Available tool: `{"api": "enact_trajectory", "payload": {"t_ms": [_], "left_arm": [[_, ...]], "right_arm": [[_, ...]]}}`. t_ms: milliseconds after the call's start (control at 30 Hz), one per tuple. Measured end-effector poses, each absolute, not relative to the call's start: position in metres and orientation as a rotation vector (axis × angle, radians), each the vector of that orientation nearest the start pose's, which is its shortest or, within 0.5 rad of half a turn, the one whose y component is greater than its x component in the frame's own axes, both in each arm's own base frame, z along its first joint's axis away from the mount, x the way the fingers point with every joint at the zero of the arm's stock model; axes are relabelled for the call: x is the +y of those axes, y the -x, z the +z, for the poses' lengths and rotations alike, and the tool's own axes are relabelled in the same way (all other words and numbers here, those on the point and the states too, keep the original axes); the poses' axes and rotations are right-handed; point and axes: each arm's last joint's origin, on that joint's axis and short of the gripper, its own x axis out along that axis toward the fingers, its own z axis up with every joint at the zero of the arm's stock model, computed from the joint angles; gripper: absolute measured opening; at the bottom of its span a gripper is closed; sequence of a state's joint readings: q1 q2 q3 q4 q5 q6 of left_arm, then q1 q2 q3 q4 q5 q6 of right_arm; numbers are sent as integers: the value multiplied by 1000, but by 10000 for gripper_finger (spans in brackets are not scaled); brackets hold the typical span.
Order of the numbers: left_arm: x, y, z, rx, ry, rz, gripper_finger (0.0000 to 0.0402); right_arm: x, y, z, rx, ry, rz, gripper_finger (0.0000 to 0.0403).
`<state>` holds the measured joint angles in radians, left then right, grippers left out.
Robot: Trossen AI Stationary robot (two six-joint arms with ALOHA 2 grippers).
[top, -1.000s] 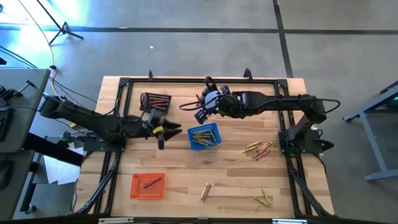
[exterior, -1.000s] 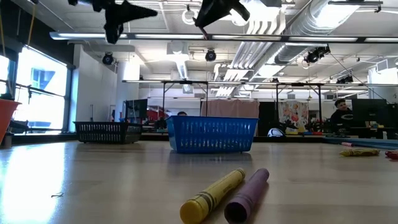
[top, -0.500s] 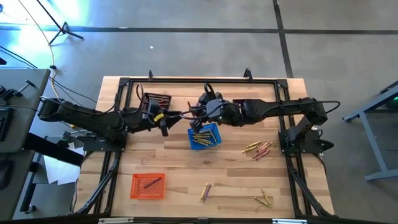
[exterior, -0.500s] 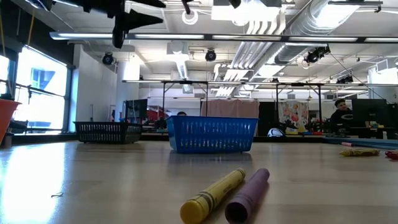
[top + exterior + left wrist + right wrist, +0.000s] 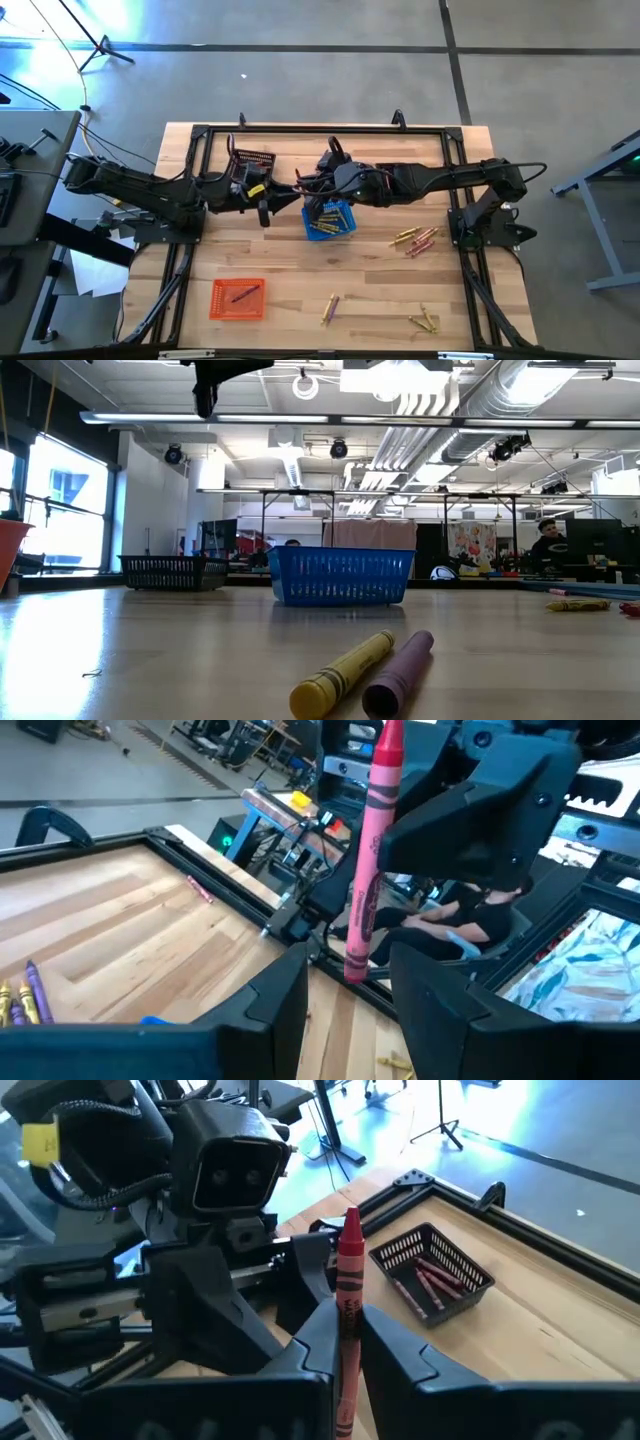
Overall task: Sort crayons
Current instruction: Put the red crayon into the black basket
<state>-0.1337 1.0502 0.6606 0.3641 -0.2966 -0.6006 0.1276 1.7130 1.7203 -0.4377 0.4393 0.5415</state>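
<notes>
Crayon, red-pink (image 5: 346,1315), upright, pinched in right claw (image 5: 345,1342) mid-frame above blue basket (image 5: 329,219). Left claw (image 5: 345,982) released, jaws either side of crayon, not gripping. Handover risk: right lets go early, crayon drops into wrong basket; black basket (image 5: 251,161) near, upper left.

1. A red-pink crayon (image 5: 347,1325) stands upright, pinched around its middle, its tip up; it sits just behind the blue basket (image 5: 328,220), level with the black basket (image 5: 251,162).
2. Several yellow crayons (image 5: 324,222) lie jumbled inside the blue basket.
3. Red-pink crayons (image 5: 432,1279) lie side by side in the black basket.
4. One purple crayon (image 5: 243,294) lies slanted in the orange basket (image 5: 238,299).
5. A mixed yellow and red-pink cluster (image 5: 416,238) lies on the table right of the blue basket.
6. A yellow and purple pair (image 5: 362,673) lies side by side, touching, in front of the blue basket.
7. A few yellow crayons (image 5: 426,321) lie near the table's front edge, right of that pair.
</notes>
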Motion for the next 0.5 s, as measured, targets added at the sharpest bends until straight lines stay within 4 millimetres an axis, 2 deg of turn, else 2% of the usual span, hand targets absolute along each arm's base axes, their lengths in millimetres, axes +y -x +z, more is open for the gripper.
{"api": "enact_trajectory", "payload": {"t_ms": [300, 500], "left_arm": [[-25, -251, 298, -14, 581, 169, 129], [-24, -255, 294, -3, 581, 208, 129]], "right_arm": [[37, -386, 387, 324, -408, -408, 20], [38, -386, 387, 327, -402, -404, 20]]}}
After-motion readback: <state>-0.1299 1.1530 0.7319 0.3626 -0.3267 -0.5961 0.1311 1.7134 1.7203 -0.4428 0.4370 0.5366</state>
